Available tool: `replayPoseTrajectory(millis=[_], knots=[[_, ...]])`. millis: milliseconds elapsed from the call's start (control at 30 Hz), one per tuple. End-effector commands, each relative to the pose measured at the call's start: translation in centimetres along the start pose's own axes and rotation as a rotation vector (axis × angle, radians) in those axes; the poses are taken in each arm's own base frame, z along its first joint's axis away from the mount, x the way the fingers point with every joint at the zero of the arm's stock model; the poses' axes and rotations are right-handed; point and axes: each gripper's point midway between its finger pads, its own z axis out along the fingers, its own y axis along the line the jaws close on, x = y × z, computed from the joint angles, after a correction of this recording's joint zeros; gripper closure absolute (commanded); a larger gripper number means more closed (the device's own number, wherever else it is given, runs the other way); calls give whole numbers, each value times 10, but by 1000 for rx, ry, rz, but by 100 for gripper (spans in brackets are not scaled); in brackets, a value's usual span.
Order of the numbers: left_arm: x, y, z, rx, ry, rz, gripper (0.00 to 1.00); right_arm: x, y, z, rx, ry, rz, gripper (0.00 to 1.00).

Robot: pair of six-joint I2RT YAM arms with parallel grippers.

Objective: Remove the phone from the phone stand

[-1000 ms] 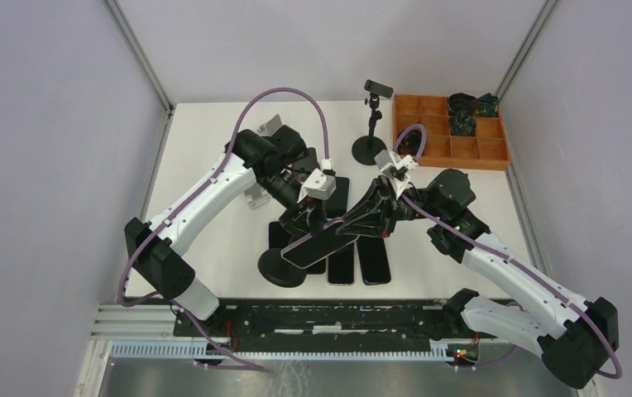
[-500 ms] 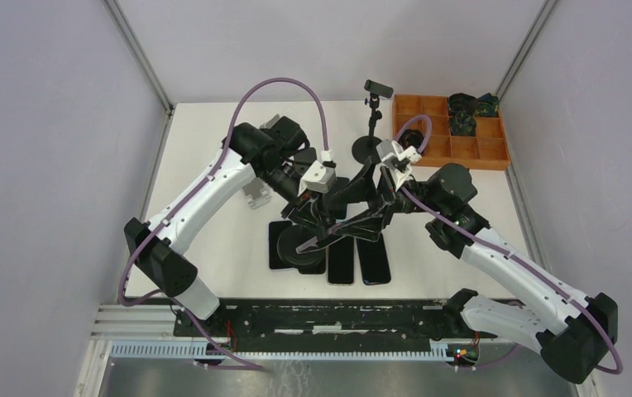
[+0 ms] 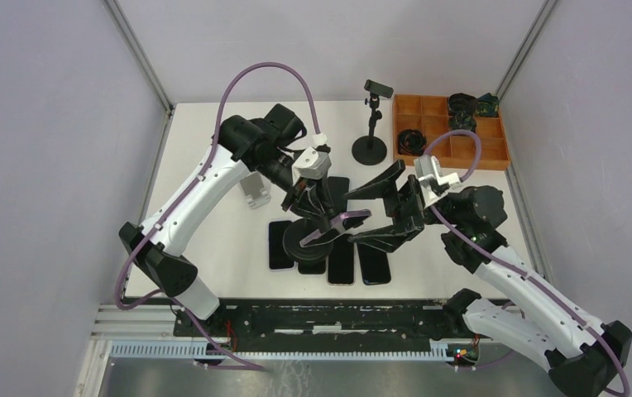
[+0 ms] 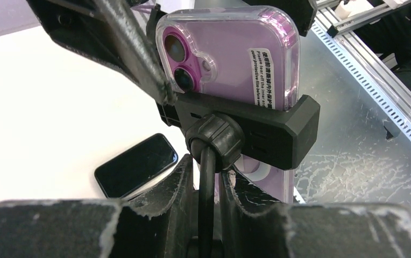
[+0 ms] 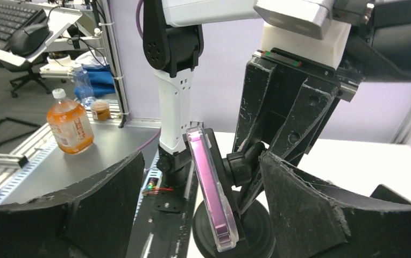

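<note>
A purple phone (image 4: 230, 54) in a clear case sits clamped in the black phone stand (image 4: 252, 126). My left gripper (image 4: 207, 180) is shut on the stand's thin pole, just under the ball joint. From above, the left gripper (image 3: 317, 203) is over the stand's round base (image 3: 300, 246). My right gripper (image 5: 202, 161) is open, and the phone (image 5: 210, 188) stands edge-on between its fingers (image 5: 101, 199) without touching either. In the top view, the right gripper (image 3: 351, 217) straddles the phone (image 3: 339, 224) from the right.
Several dark phones (image 3: 362, 260) lie flat on the white table below the stand, one visible in the left wrist view (image 4: 136, 164). A second phone stand (image 3: 371, 136) stands at the back beside an orange compartment tray (image 3: 453, 132). A small grey holder (image 3: 255, 190) sits left.
My right gripper has opened and risen a little. My left gripper has pulled the stand with the phone away from the front edge and more upright.
</note>
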Motion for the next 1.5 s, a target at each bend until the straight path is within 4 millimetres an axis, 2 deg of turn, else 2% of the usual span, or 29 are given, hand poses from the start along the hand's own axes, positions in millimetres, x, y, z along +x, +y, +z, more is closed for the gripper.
replayPoseTrajectory(millis=[0, 100, 200, 233, 300, 433, 533, 600, 633, 733, 767, 867, 967, 1100, 1133, 1233, 1333, 1467], knots=[[-46, -22, -4, 47, -140, 43, 98, -22, 12, -1, -60, -54, -182, 19], [-53, -25, -5, 53, -157, 51, 98, -24, 19, 1, -113, -80, -168, 30], [-59, -28, -6, 58, -173, 58, 98, -30, 24, 3, -158, -115, -149, 46], [-61, -28, -6, 57, -175, 58, 98, -32, 27, 4, -181, -128, -134, 47], [-65, -30, -7, 57, -182, 65, 98, -30, 28, 5, -205, -126, -106, 46], [-76, -36, -9, 69, -214, 68, 98, -27, 25, 7, -215, -117, -111, 36], [-83, -39, -11, 72, -235, 86, 98, -30, 26, 9, -230, -115, -110, 41], [-85, -38, -11, 71, -241, 83, 98, -36, 32, 8, -258, -135, -98, 57], [-84, -39, -11, 72, -243, 77, 98, -37, 36, 7, -275, -151, -98, 69], [-82, -38, -10, 78, -244, 55, 98, -40, 35, 8, -276, -178, -57, 98], [-81, -37, -9, 77, -242, 46, 98, -42, 33, 9, -272, -188, -41, 100], [-71, -33, -7, 50, -218, 25, 98, -49, 33, 11, -283, -216, -13, 100], [-50, -28, -3, 14, -174, -4, 98, -58, 31, 15, -299, -230, 17, 100], [1, -31, 6, -3, 7, 93, 98, -72, 17, 19, -257, -269, 30, 100], [19, -38, 9, 27, 69, 57, 98, -76, 14, 18, -244, -283, 27, 100], [49, -36, 10, 27, 175, 32, 98, -82, 6, 16, -203, -322, 26, 100], [64, -36, 9, 33, 230, 104, 98, -82, 2, 16, -184, -339, 37, 100], [70, -34, 10, 39, 265, 109, 98, -79, -3, 15, -166, -338, 43, 100]])
